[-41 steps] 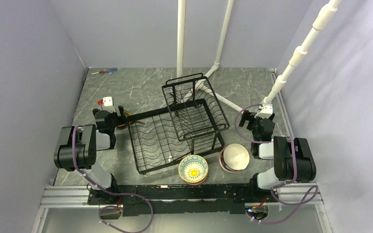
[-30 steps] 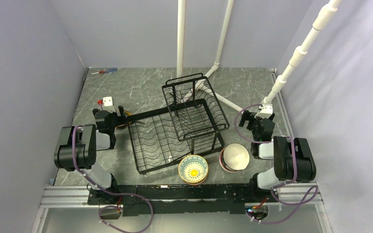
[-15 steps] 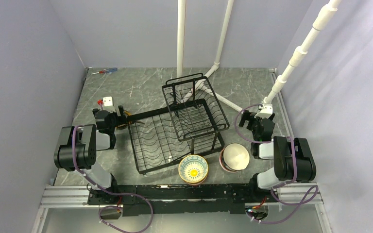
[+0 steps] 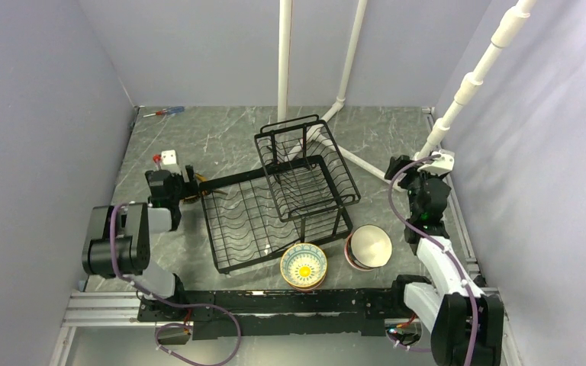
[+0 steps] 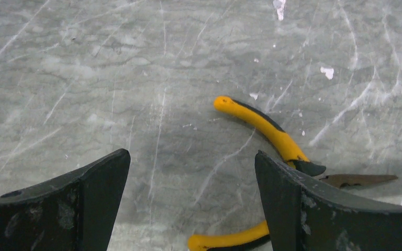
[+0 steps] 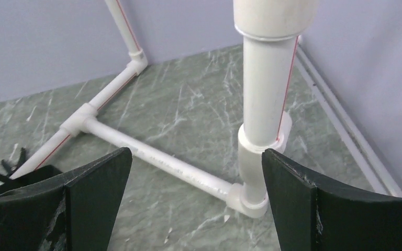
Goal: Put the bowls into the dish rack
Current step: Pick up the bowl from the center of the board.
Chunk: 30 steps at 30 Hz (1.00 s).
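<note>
The dish rack point(image 4: 253, 216) stands mid-table point(image 4: 221, 141). The bowls point(image 4: 368, 246) sit in two stacks just beside it, a yellow-dotted stack point(image 4: 303, 268) at its 6 o'clock and a white-lined stack at 5 o'clock. The left gripper point(image 5: 191, 157), spread wide, hovers over yellow-handled pliers point(image 5: 272, 130) at the rack's 9 o'clock. The right gripper point(image 6: 196, 154), also spread, faces a white pipe point(image 6: 264, 94) at 3 o'clock.
</note>
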Each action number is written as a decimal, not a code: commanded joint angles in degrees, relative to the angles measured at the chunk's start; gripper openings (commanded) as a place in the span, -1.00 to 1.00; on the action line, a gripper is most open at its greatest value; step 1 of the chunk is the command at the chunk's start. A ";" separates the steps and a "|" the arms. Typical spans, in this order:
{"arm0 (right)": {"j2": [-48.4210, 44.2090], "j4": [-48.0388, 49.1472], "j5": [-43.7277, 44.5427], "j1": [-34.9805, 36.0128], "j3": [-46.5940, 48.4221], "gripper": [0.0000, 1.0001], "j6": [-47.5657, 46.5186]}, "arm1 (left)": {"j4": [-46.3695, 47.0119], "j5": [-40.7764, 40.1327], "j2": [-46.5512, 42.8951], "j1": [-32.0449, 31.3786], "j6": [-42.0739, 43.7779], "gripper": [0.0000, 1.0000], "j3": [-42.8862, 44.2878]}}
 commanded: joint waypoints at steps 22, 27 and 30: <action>2.26 -35.22 -14.48 0.03 15.81 0.99 19.71 | -83.28 -1.58 -17.98 -0.48 -34.98 0.89 40.41; 3.99 -34.66 -14.59 0.13 16.70 0.99 21.03 | -79.63 8.93 -19.65 -0.50 -33.25 0.89 36.72; 5.63 -33.20 -16.83 0.09 17.16 0.99 21.20 | -74.85 16.79 -22.27 -0.57 -33.77 0.89 32.66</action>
